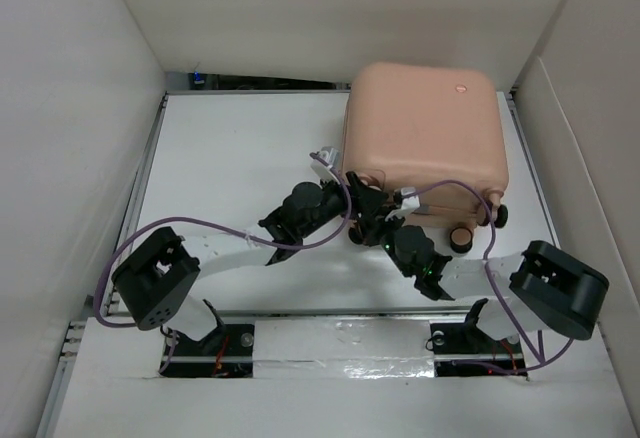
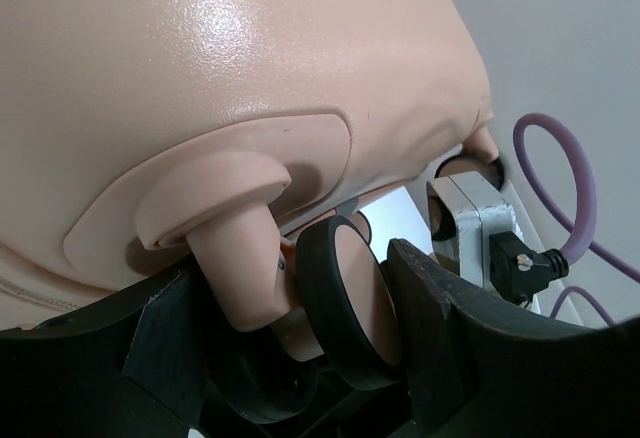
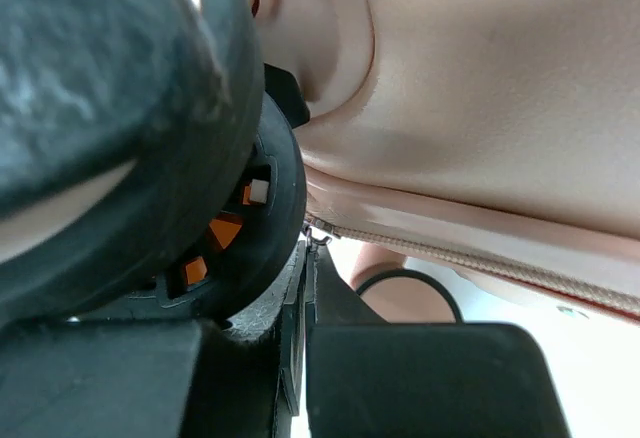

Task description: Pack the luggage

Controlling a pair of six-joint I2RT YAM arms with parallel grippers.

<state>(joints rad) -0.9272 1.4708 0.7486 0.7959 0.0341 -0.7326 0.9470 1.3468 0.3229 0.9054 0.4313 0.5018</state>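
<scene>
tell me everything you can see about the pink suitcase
The luggage is a peach-pink hard-shell suitcase with rounded corners and a smooth, glossy shell. It lies flat and looks closed on the white table, toward the far right. Pink-and-black caster wheels line its near edge, and a zipper runs along the seam. The left gripper straddles one wheel at the near left corner; whether it clamps is unclear. The right gripper, shut, meets the zipper pull there.

Layout. The peach-pink hard-shell suitcase (image 1: 425,123) lies on the right rear part of the white table (image 1: 230,148). At its near left corner, my left pincer (image 1: 352,193) straddles a black-rimmed pink caster wheel (image 2: 350,298). My right pincer (image 1: 370,223) lies just beside it, nearer me.
</scene>
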